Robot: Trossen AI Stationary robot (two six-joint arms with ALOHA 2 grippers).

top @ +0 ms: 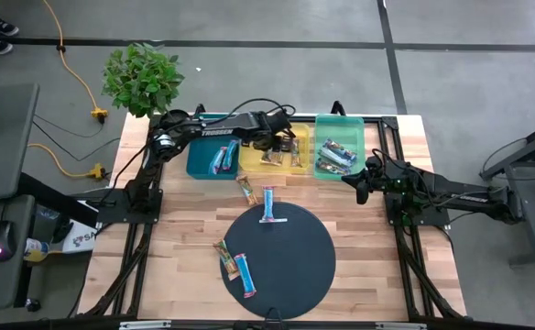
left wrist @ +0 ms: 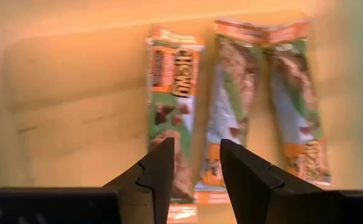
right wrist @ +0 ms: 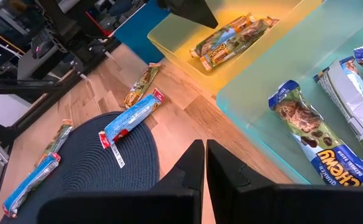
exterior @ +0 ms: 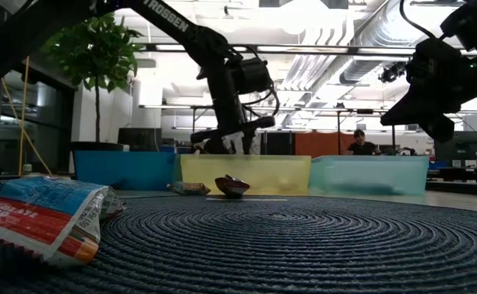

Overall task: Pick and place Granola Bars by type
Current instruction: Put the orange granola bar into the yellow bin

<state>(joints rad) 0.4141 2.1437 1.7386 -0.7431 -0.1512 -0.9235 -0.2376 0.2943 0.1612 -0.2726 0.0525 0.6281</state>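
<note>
While the left gripper [left wrist: 194, 168] hangs part open, a granola bar pinched between its fingers, over the yellow tray [top: 253, 161], two more tan-brown granola bars [left wrist: 172, 99] lie side by side beneath it, long axes running away from the fingers (near ends hidden behind them). Beside the green tray [top: 321, 147], the right gripper [right wrist: 205, 163] hovers nearly closed, empty.

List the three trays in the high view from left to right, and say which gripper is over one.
Teal tray → yellow tray → green tray. The left gripper is over the yellow tray; the right gripper is just off the green tray's right front corner.
</note>
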